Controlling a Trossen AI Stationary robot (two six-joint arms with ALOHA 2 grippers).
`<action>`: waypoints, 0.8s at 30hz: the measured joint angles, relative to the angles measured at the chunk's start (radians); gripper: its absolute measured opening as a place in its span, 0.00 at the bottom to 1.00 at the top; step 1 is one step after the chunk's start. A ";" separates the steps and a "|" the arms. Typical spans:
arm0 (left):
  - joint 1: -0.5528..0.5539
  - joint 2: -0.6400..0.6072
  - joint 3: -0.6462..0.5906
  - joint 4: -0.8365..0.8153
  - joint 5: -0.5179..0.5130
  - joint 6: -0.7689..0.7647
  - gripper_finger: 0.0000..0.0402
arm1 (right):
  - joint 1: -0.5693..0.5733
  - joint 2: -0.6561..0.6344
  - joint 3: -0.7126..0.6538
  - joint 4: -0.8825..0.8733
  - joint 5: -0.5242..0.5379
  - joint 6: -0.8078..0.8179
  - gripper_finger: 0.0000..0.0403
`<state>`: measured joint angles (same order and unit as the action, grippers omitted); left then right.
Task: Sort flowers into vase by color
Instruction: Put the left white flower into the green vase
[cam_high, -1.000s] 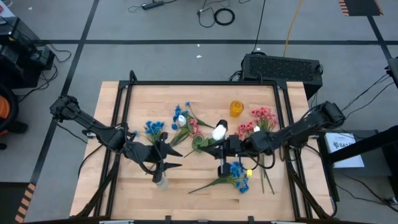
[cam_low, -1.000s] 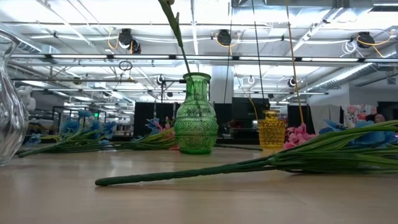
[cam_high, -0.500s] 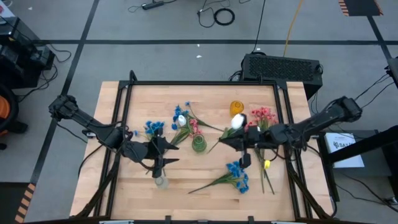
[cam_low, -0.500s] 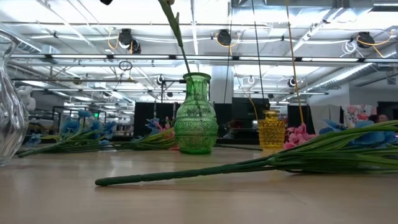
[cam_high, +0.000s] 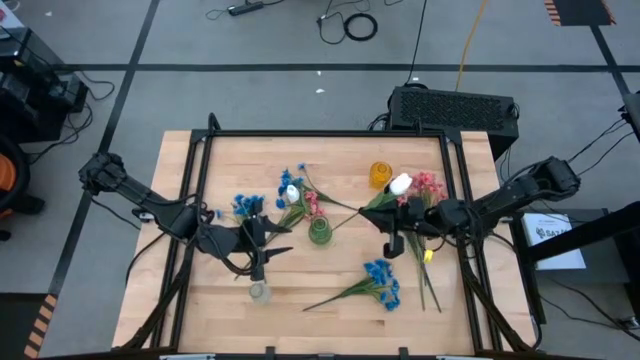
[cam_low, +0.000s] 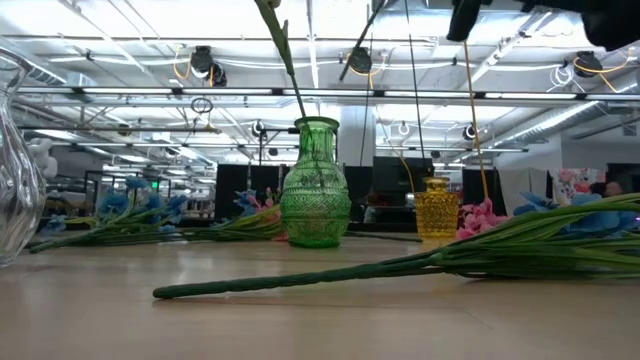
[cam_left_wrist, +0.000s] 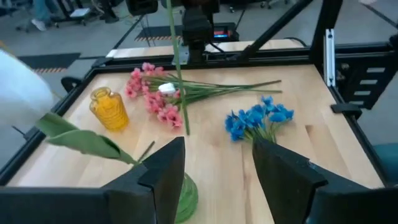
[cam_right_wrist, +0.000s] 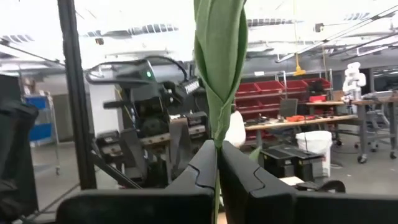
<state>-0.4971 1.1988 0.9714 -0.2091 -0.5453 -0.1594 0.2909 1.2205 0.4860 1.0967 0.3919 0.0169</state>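
A white bud (cam_high: 400, 184) on a green stem is pinched in the right gripper (cam_high: 392, 243), lifted above the table (cam_high: 330, 150) near its right edge, beside the yellow vase (cam_high: 379, 174); the green vase (cam_high: 319, 232) at the middle holds one stem; the clear vase (cam_high: 259, 291) stands near the front edge; the left gripper (cam_high: 262, 262), fingers apart and holding nothing, hovers by it; blue (cam_high: 381, 281) and pink sprays (cam_high: 425, 186) lie flat on the wood.
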 joint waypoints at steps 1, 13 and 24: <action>0.000 0.000 0.000 0.000 -0.002 -0.011 0.48 | -0.007 0.016 0.006 0.000 -0.001 0.000 0.00; 0.000 0.011 0.000 -0.019 -0.002 -0.016 0.48 | -0.064 0.169 0.075 0.043 -0.001 -0.029 0.00; 0.000 0.011 0.000 -0.017 -0.001 -0.016 0.48 | -0.080 0.174 0.075 -0.004 0.018 -0.034 0.00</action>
<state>-0.4973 1.2096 0.9714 -0.2265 -0.5465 -0.1757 0.2109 1.3941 0.5606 1.0930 0.4096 -0.0167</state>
